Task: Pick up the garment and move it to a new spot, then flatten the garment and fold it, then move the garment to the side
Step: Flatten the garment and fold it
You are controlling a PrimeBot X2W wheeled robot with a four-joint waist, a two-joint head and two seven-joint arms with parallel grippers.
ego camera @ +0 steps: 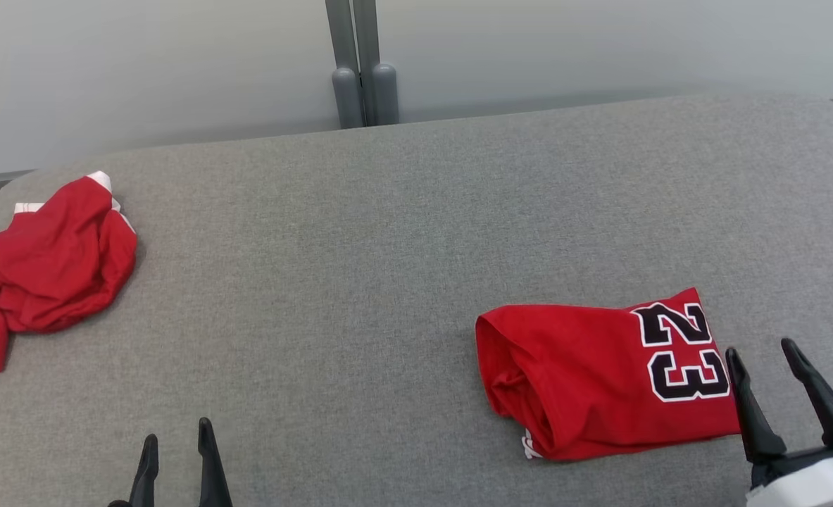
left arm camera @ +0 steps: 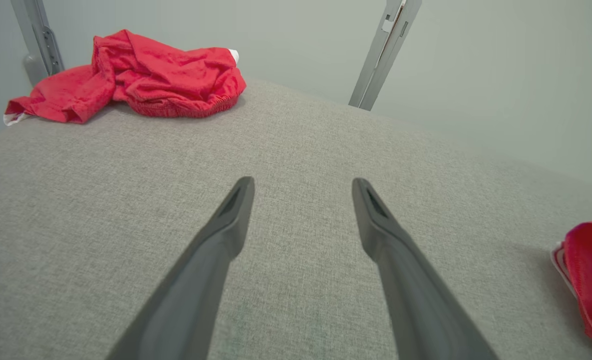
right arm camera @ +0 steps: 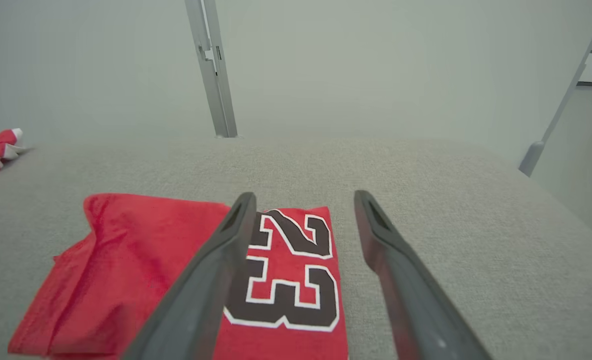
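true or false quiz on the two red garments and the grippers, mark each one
1. The folded garment bearing 23 lies on the right part of the grey surface. True.
2. The right gripper is shut on the folded garment. False: its jaws stand open, gripping nothing.
3. The crumpled red garment lies at the far left. True.
4. The left gripper holds the crumpled red garment. False: it is open over bare surface, apart from it.

1. Left gripper (ego camera: pixel 178 429): two long fingers (left arm camera: pixel 225 235), dark grey, matte, tapering to narrow tips (a shallow slot is recessed near each tip).
2. Right gripper (ego camera: pixel 760 346): same dark tapered pair, rising from a black base block (ego camera: pixel 768 454).
3. Forearm casing (ego camera: pixel 817 486): smooth, pale white.
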